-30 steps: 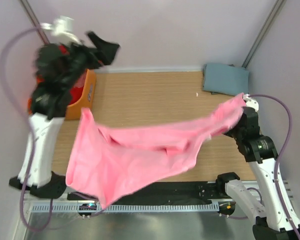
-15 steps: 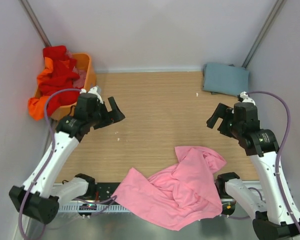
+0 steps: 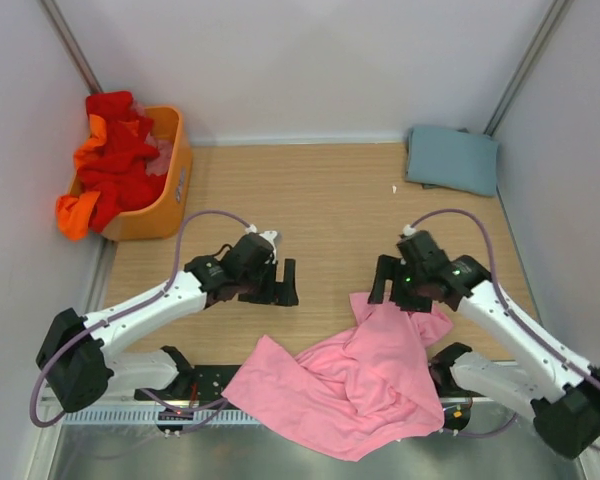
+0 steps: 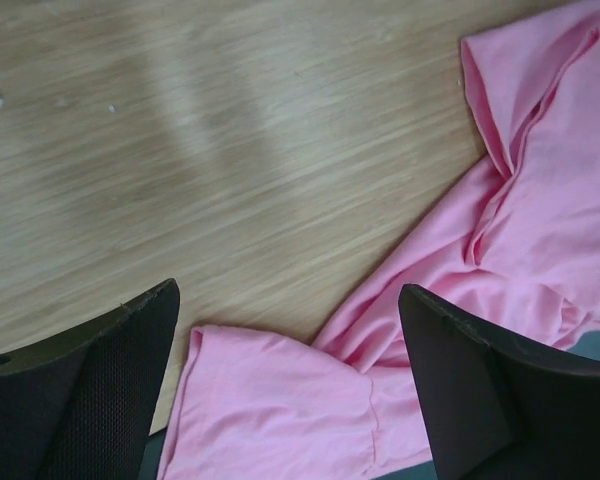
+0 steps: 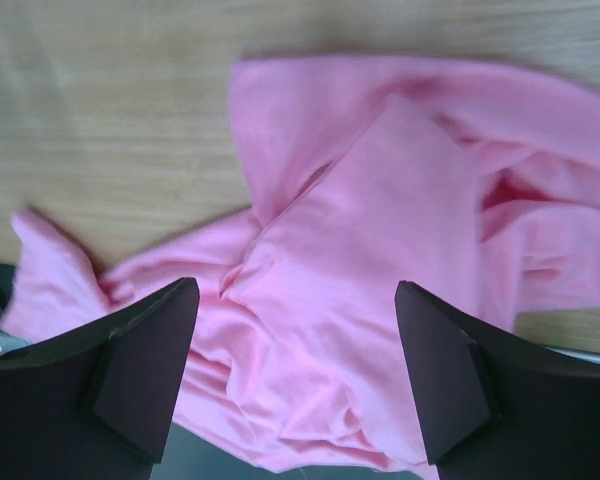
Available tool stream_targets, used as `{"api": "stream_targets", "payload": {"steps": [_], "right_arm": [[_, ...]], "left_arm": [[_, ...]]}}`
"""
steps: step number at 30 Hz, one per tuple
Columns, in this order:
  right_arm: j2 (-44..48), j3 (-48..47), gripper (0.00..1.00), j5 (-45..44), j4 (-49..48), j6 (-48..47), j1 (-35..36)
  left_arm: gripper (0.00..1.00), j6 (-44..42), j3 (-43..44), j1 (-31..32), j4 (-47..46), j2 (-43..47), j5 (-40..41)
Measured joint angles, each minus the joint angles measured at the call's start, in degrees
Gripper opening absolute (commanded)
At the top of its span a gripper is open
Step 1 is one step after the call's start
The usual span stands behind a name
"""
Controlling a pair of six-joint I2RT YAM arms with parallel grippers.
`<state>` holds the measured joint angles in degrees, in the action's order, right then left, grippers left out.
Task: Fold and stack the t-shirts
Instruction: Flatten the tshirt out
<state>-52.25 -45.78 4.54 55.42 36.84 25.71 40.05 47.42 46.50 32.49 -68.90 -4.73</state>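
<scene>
Wooden table with a crumpled light pink t-shirt at its near edge, partly hanging over. Soft, light and limp, it probably wants pinching at shoulder or hem corners. Left gripper and right gripper hover by its far side, jaws wide apart, holding nothing.

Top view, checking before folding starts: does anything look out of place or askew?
Yes. The pink t-shirt lies bunched at the table near edge, partly hanging past it. The red and orange shirts also spill over the rim of the orange basket.
</scene>
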Motion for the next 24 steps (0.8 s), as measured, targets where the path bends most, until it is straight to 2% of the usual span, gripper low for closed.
{"api": "stream_targets", "payload": {"steps": [1, 4, 6, 9, 15, 21, 24], "right_arm": [[-1.8, 0.0, 0.85, -1.1, -0.7, 1.4, 4.7], [-8.4, -1.8, 0.68, -6.0, -2.2, 6.0, 20.2], [-11.9, -3.1, 0.63, -8.7, -3.1, 8.7, 26.5], [-15.9, -3.5, 0.60, -11.2, -5.1, 12.5, 32.0], [-24.6, -2.6, 0.56, -13.4, -8.8, 17.9, 38.6], [-25.1, 1.2, 0.43, -13.9, -10.0, 20.8, 39.3], [-25.1, 2.1, 0.30, -13.8, -10.5, 21.5, 39.3]], "left_arm": [[0.92, 0.1, 0.0, 0.0, -0.4, -0.2, 1.0], [0.93, 0.1, 0.0, -0.5, -1.5, 0.1, 3.9], [0.94, 0.0, 0.0, -1.2, -1.6, 0.7, 5.1], [0.94, 0.0, 0.0, -2.7, -1.4, 2.4, 6.1], [0.94, -0.2, -2.3, -6.0, -1.2, 8.9, 6.8], [0.95, -0.5, -4.8, -8.0, -0.3, 11.8, 6.7], [0.94, -0.7, -5.4, -8.3, -0.1, 11.9, 6.6]]}}
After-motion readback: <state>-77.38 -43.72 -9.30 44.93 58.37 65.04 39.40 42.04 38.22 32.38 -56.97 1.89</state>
